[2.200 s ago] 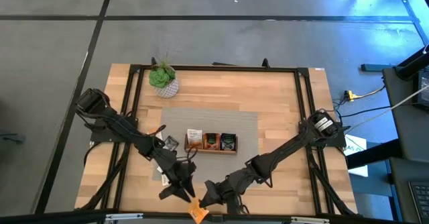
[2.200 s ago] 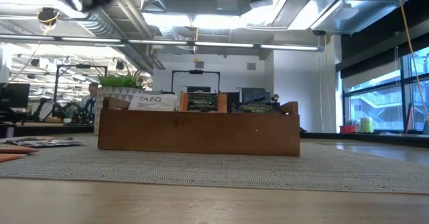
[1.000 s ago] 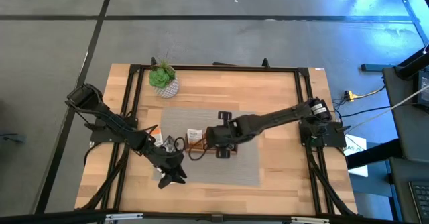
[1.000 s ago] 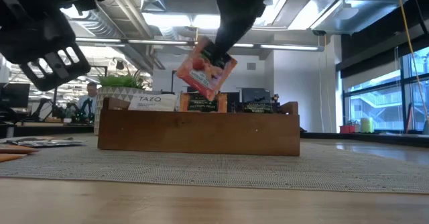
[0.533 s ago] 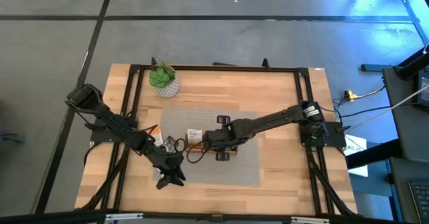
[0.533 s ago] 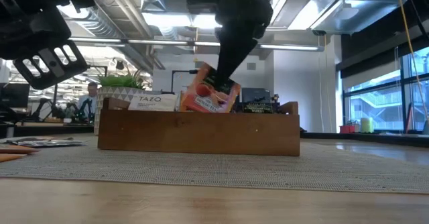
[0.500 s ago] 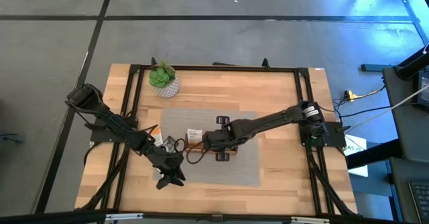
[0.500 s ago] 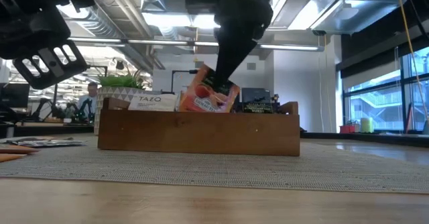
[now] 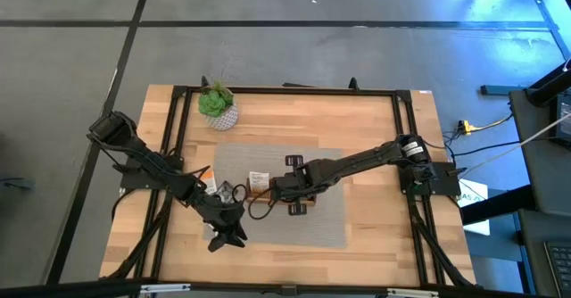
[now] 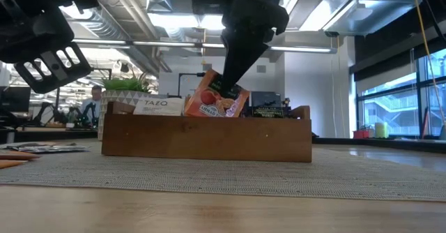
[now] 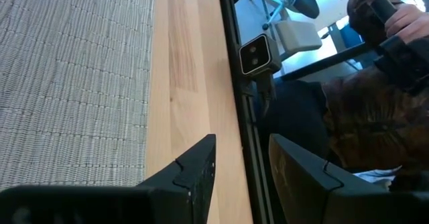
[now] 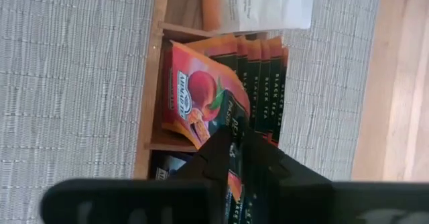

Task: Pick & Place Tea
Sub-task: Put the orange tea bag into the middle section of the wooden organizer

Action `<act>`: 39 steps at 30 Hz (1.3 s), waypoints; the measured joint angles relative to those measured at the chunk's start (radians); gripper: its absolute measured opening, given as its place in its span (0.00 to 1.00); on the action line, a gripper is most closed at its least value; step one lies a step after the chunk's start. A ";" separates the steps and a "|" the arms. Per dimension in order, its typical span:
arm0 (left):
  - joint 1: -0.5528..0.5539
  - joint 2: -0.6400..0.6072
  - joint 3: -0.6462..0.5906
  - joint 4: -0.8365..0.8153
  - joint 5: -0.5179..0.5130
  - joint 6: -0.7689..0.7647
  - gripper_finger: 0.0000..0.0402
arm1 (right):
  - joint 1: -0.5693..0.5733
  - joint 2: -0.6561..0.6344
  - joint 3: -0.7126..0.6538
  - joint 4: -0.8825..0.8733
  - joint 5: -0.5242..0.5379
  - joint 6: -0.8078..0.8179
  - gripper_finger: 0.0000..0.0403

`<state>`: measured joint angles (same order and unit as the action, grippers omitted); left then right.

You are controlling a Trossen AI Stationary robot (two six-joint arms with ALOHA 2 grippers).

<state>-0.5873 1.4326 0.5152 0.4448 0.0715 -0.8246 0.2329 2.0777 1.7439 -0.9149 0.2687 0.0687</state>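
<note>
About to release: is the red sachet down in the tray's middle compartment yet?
Partly in: red sachet sits tilted, lower edge inside the tray, top held by right gripper.

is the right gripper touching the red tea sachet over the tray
Touching. In the right wrist view the right gripper has its fingers pinched on the red sachet, which is tilted into the tray's middle compartment.

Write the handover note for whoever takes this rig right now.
Right gripper: over the wooden tray, jaws pinched on a red-orange tea sachet tilted into the middle compartment, not yet let go.
Left gripper: idle near the table's front left, jaws open, empty.
Done: white sachets and dark sachets stand in the end compartments.
Left: release this sachet; more sachets lie on the table left of the tray.
</note>
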 joint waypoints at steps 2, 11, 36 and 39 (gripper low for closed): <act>0.000 0.000 0.000 0.000 0.000 0.000 0.33 | 0.000 0.000 0.000 0.000 0.000 0.004 0.13; 0.000 0.000 0.000 0.000 -0.002 0.000 0.34 | 0.007 0.000 0.013 0.008 -0.004 -0.024 0.34; 0.000 0.000 0.000 0.000 -0.045 -0.002 0.33 | 0.122 -0.003 -0.100 0.178 0.488 -0.021 0.36; 0.000 0.000 0.000 0.000 -0.048 -0.001 0.34 | 0.124 -0.002 -0.100 0.181 0.476 -0.019 0.36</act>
<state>-0.5873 1.4326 0.5152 0.4449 0.0235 -0.8260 0.3565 2.0762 1.6444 -0.7340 0.7447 0.0500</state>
